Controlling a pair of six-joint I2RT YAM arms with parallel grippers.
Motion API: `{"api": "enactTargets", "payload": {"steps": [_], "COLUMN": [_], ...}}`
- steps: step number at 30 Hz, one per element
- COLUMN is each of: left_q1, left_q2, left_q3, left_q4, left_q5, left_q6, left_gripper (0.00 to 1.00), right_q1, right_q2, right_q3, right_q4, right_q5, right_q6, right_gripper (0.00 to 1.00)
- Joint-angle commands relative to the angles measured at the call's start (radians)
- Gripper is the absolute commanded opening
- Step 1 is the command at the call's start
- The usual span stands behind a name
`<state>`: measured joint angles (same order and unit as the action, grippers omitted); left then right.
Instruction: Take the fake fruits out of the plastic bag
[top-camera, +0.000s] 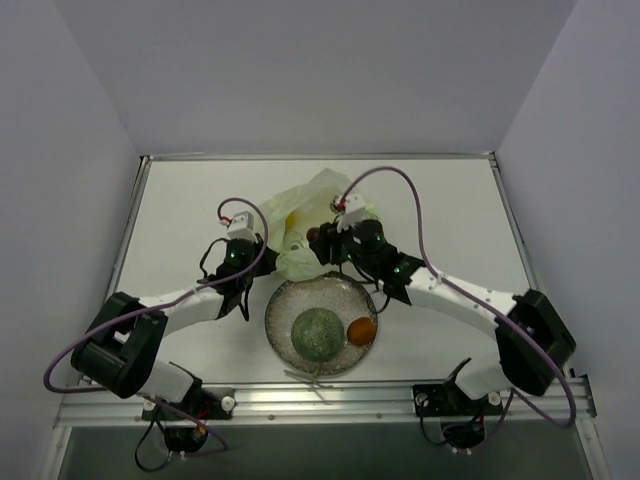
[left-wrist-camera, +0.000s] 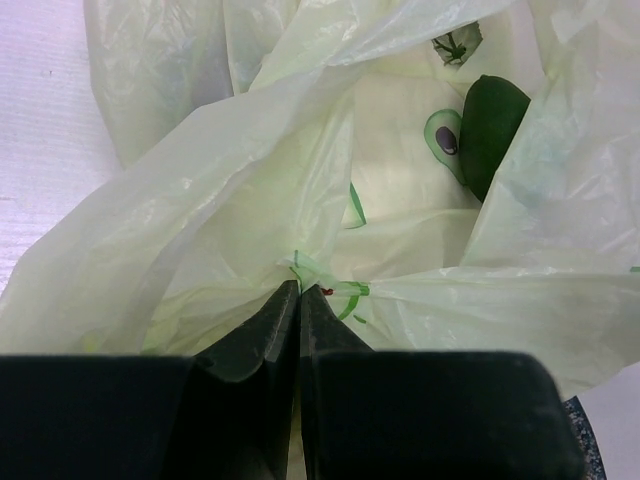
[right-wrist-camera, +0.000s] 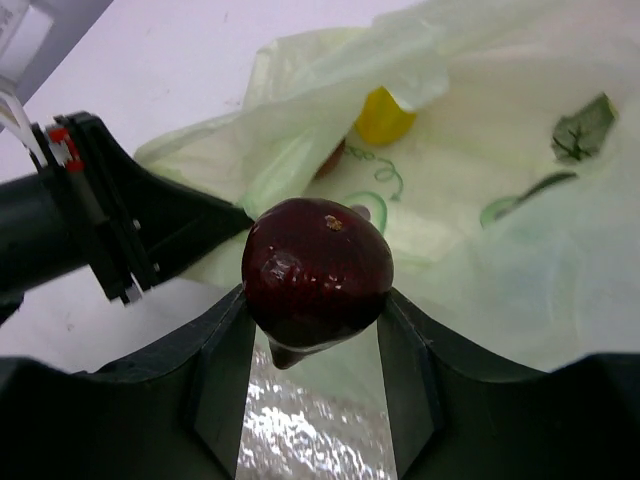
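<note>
At centre of right wrist view, right gripper (right-wrist-camera: 313, 300) clamped on dark red fruit (right-wrist-camera: 316, 272); left gripper (left-wrist-camera: 299, 300) pinched tight on plastic bag (left-wrist-camera: 200, 230) edge. Netted melon (top-camera: 317, 333) and orange (top-camera: 361, 330) lie on glass plate (top-camera: 290, 295), lower centre overhead.

Soft, even light; small glints on dark red fruit (right-wrist-camera: 316, 272).

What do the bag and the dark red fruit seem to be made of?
The plastic bag looks like thin translucent film: it is crinkled and light passes through. The dark red fruit is probably hard glossy plastic, judging by sharp highlights on smooth skin.
</note>
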<state>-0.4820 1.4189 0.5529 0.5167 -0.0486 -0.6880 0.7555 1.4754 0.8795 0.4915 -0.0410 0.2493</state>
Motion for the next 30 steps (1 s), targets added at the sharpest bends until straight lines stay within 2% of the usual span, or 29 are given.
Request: {"api": "enactTargets", "payload": {"steps": [1,5,8,12,19,21,28,30], "left_q1": [0.008,0.008,0.008,0.008,0.008,0.010,0.010,0.008], "left_q2": [-0.029,-0.035,-0.051,-0.052,-0.055,-0.054,-0.048,-0.048], "left_q3": [0.047,0.045,0.044,0.042,0.039,0.039,0.041,0.039], "left_q4": [0.011,0.011,0.009,0.011,0.017,0.017,0.023,0.023], "left_q5": [0.001,0.010,0.016,0.015,0.020,0.021,0.029,0.029], "left_q6": [0.010,0.007,0.005,0.008,0.012,0.013,0.010,0.008], "left_gripper": [0.02,0.02,0.02,0.02,0.02,0.02,0.02,0.02], "right_q1": [-0.004,0.027,0.028,0.034,0.044,0.045,0.053,0.053], "right_q2": [-0.168,-0.373,-0.452,-0.442,-0.320,-0.287,-0.254,-0.271], "right_q3": [-0.128,-0.289,-0.393,-0.451,-0.416,-0.413,-0.363,-0.341], "right_q4": [-0.057,-0.157,-0.185,-0.160,-0.123,-0.119,-0.166,-0.206], "right_q5": [0.070,0.128,0.148,0.164,0.173,0.173,0.203,0.217], "right_q6": [0.079,0.168,0.244,0.298,0.301,0.298,0.297,0.282], "right_gripper": [0.27,0.28,0.27,0.28,0.29,0.34,0.73,0.76]}}
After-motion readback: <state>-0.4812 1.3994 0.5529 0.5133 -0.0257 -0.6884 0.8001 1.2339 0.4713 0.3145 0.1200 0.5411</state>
